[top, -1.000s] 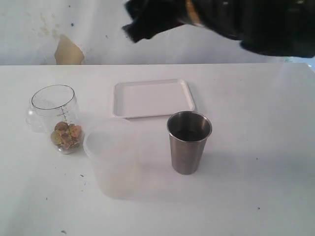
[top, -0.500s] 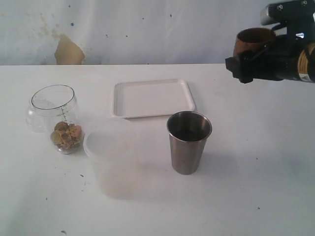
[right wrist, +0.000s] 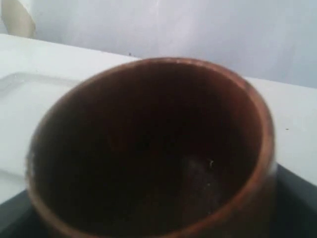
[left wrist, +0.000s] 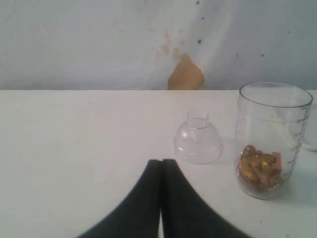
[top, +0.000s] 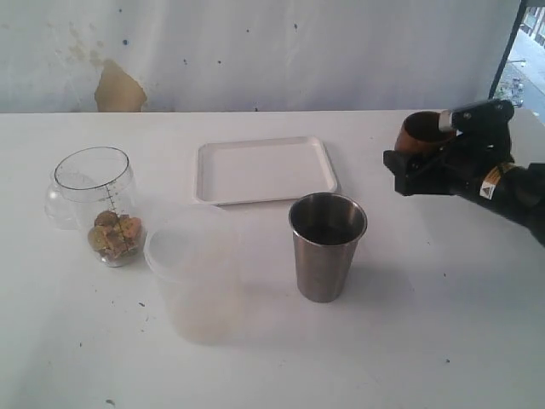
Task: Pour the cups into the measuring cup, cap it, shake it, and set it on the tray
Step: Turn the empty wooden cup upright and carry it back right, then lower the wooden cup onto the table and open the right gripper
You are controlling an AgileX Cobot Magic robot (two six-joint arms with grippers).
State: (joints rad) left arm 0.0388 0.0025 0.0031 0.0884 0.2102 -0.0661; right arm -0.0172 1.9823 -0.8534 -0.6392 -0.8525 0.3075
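At right of tabletop (top: 426,324): brown wooden cup (top: 419,132) gripped in right tool (top: 434,146) | left tool (left wrist: 161,166): pressed together, empty | steel tumbler (top: 327,247): upright, just nearer than tray (top: 264,170)

light: bright, diffuse | shadows: faint | table (top: 443,341): washed-out | wooden cup (right wrist: 148,148): soft-focus

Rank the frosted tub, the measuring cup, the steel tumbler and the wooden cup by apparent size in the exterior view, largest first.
1. frosted tub
2. measuring cup and steel tumbler: nearly alike, not ranked
3. wooden cup: smallest, though partly hidden
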